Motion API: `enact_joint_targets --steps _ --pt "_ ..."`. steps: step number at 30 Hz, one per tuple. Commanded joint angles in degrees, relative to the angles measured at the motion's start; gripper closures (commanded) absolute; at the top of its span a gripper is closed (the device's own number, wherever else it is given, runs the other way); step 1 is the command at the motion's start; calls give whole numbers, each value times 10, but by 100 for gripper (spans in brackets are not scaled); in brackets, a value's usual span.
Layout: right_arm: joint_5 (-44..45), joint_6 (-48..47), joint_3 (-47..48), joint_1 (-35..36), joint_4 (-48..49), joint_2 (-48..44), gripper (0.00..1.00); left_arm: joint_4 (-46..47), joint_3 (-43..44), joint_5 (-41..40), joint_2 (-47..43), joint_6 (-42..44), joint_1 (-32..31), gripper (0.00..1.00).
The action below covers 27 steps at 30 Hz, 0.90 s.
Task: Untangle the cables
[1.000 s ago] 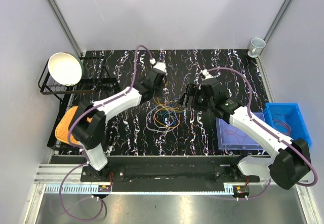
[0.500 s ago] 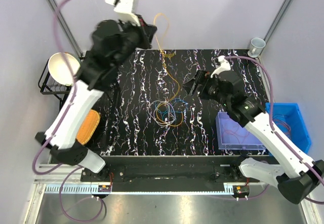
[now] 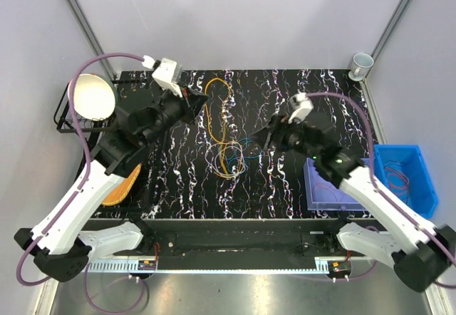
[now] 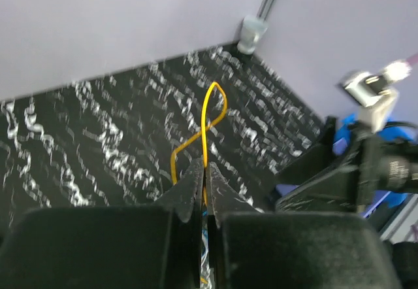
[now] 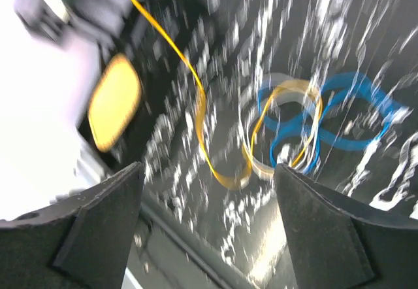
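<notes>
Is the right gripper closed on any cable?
No, the right gripper stands wide open, and the cables lie beyond its fingers, untouched.

The black, white-veined table [image 3: 285, 187] carries the cables [image 3: 231, 162] in a loose tangle near its middle. A wire rack [image 3: 68, 124] with a white bowl [image 3: 91, 96] and an orange mat [image 3: 122, 184] sit at the left edge. A light purple tub [image 3: 331, 194] sits at the right, and the blue bin [image 3: 402, 169] beside it may sit off the edge.
</notes>
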Motion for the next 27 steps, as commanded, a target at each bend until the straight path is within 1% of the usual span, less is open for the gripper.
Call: enact_joint_targets --steps 1,2,6,7,9,10,13,15,18,21,23,24,27 --pt "-111 23 -82 14 115 51 16 21 15 -36 0 -2 3 100" --pt "-111 22 -90 20 139 55 17 9 20 -45 2 1 2 100" --pt "-78 -6 -97 74 154 90 18 -2 30 -58 17 5 2 100" --pt "-56 -12 -95 101 156 99 18 -2 32 -61 21 4 2 100" --pt "-25 -25 -89 127 156 120 18 -2 41 -66 33 -3 3 100" --pt "0 -26 -89 144 168 126 18 -6 44 -70 36 -8 3 100" --pt "35 -34 -96 175 210 147 17 -14 63 -86 54 -24 3 100" --pt "61 -47 -92 187 226 165 17 -18 75 -91 67 -33 4 100" --pt "146 -67 -74 213 245 191 18 -22 89 -98 80 -50 4 100" --pt "201 -86 -50 236 261 226 19 -29 103 -101 93 -60 4 100" --pt "220 -99 -35 244 265 258 21 -34 113 -101 100 -60 3 100" --pt "243 -100 -19 251 260 268 21 -35 115 -101 102 -60 4 100" --pt "251 -102 2 254 258 298 22 -36 117 -101 104 -60 4 100"
